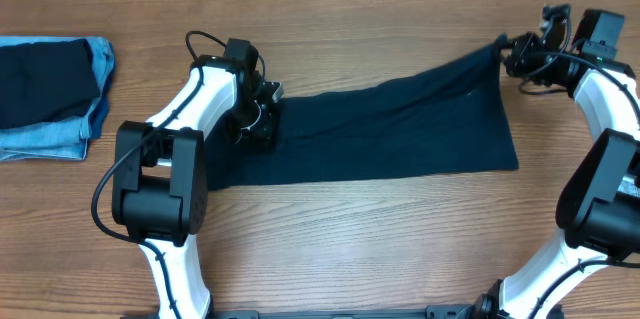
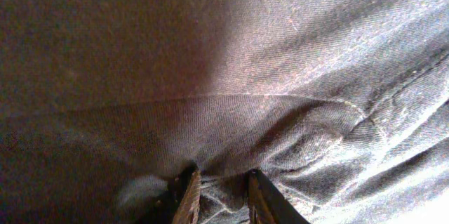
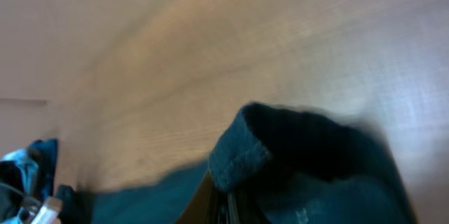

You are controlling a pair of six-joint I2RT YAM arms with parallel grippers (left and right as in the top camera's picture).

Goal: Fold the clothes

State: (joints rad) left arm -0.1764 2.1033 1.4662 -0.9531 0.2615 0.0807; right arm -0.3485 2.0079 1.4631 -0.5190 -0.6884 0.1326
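A dark navy garment (image 1: 400, 124) lies stretched across the middle of the wooden table. My left gripper (image 1: 262, 119) sits at its left end, its two fingers (image 2: 219, 192) part open at a fold of the dark cloth (image 2: 280, 112). My right gripper (image 1: 512, 51) holds the garment's far right corner lifted off the table. In the right wrist view the fingers (image 3: 228, 199) are shut on the thick hem of the cloth (image 3: 242, 154).
A folded pile of dark and blue denim clothes (image 1: 45, 94) lies at the table's left edge. Bare wooden table (image 1: 380, 229) runs along the front of the garment and behind it.
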